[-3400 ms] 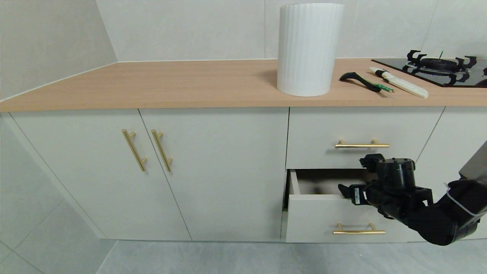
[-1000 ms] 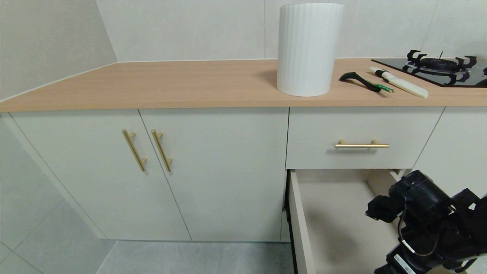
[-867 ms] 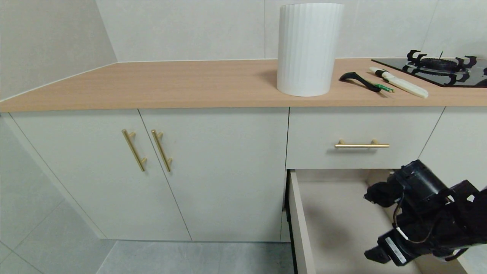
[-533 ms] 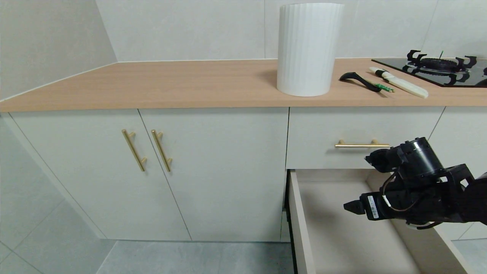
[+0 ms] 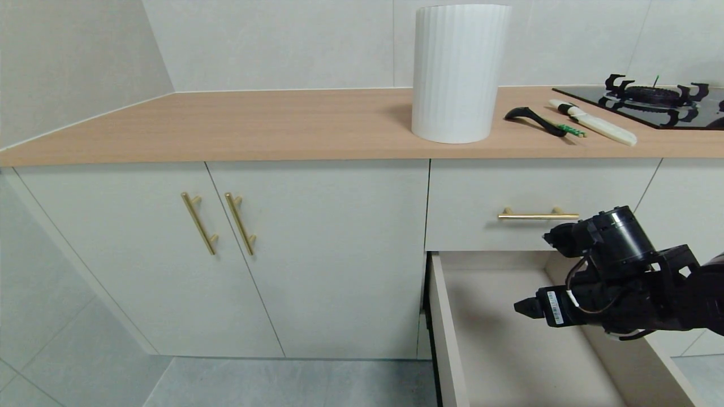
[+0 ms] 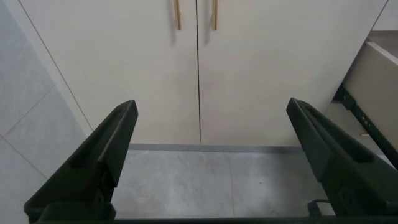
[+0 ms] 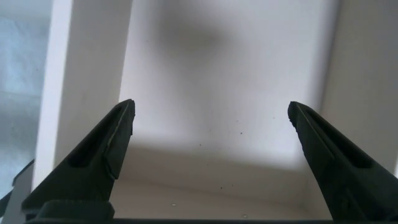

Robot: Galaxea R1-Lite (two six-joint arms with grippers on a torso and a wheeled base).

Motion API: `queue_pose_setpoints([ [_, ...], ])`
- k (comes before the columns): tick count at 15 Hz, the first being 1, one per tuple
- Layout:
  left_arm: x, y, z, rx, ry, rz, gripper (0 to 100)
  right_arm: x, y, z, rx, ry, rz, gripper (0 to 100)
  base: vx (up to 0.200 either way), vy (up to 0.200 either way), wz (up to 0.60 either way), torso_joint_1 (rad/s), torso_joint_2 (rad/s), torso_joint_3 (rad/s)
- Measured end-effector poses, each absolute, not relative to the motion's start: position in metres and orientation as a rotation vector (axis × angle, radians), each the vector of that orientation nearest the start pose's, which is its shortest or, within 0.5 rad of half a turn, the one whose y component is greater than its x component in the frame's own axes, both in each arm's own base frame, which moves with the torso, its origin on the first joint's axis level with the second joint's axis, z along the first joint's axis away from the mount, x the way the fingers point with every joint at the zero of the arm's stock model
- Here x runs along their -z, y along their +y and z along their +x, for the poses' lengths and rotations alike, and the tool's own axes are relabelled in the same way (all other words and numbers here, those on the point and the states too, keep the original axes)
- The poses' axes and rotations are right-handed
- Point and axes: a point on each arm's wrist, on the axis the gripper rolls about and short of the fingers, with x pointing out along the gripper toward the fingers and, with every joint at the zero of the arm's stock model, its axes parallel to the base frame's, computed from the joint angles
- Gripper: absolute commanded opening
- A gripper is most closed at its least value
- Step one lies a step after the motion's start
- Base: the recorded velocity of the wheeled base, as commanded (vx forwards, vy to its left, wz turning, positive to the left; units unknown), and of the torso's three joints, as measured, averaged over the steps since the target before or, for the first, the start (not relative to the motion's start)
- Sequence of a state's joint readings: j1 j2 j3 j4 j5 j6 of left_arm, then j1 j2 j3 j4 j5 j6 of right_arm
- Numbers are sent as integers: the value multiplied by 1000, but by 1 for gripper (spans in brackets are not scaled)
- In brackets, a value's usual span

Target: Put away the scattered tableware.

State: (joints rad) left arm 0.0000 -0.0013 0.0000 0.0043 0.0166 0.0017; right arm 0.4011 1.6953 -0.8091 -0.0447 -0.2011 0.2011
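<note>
Black utensil (image 5: 534,120) & white knife (image 5: 594,121) on surface (image 5: 283,124), well above & beyond right end effector (image 5: 534,274). Prob. light, stiff, slick; best pinched mid-handle, away from blade. Spread wide, empty, over open drawer (image 5: 447,339). Left end effector (image 6: 211,109) spread too.

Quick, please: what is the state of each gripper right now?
Left gripper: open, holding nothing.
Right gripper: open, holding nothing, above the open drawer.

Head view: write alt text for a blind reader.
The right gripper, open and empty, hovers over the pulled-out lower drawer. On the counter above lie a black utensil and a white knife beside a tall white container.
</note>
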Motion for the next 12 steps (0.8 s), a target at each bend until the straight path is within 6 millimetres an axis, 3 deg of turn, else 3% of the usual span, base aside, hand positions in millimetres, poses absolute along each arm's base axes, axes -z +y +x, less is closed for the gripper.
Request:
queue_pose_setpoints([
  [4,-75,0,-23,-16,3,1,100,-133,103,255,-84,815,-71,100,0,0,0,74,-231,-248],
  [12,-75,0,-23,-17,3,2,100,-130,103,256,-73,823,-79,100,0,0,0,149,-488,-295],
])
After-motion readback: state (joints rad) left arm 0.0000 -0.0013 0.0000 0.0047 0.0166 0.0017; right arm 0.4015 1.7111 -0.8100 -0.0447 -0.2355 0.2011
